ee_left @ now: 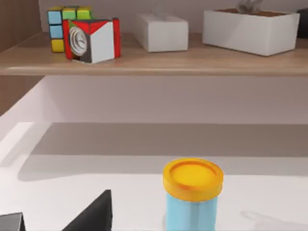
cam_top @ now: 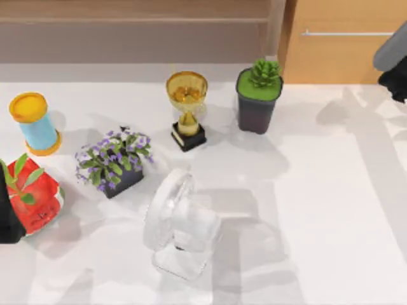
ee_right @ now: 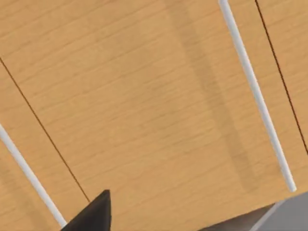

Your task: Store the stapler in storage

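Note:
The stapler is out of view. The storage [cam_top: 346,44] is a light-wood drawer with a thin silver bar handle [cam_top: 346,33], behind the table's back right corner. Its wood front [ee_right: 144,96] and handle [ee_right: 255,91] are close up in the right wrist view. My right gripper [cam_top: 395,79] hovers at the right edge, just in front of that drawer. My left gripper [ee_left: 53,221] is parked at the table's left edge, open, with nothing between its dark fingertips [ee_left: 96,214]. It faces a blue jar [ee_left: 192,197].
On the table stand a yellow-lidded blue jar [cam_top: 35,124], a red plant pot [cam_top: 35,197], purple flowers [cam_top: 113,162], a gold trophy [cam_top: 187,108], a potted succulent [cam_top: 258,98] and a white fan [cam_top: 178,222]. A grey-brown shelf unit [cam_top: 127,32] holds a colour cube [ee_left: 67,26] and white boxes.

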